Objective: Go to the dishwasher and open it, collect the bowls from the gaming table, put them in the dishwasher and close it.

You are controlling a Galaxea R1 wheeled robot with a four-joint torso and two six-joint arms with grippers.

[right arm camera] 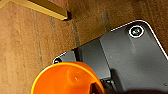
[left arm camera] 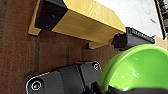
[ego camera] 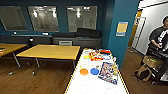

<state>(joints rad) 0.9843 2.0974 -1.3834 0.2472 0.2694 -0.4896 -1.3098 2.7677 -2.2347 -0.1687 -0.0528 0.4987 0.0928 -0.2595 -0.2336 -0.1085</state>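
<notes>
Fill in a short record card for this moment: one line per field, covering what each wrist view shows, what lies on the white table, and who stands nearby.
left wrist view: lime-green bowl close up, above brown wood floor
right wrist view: orange bowl close up
white table: an orange bowl, a blue bowl, board-game boxes
beside it: yellow-topped table
person: standing at the right, beyond the teal wall

No legible text anywhere: print on the board-game box point(ego camera: 108, 72) and the yellow wall notice point(ego camera: 122, 28) too blurred to read.
</notes>
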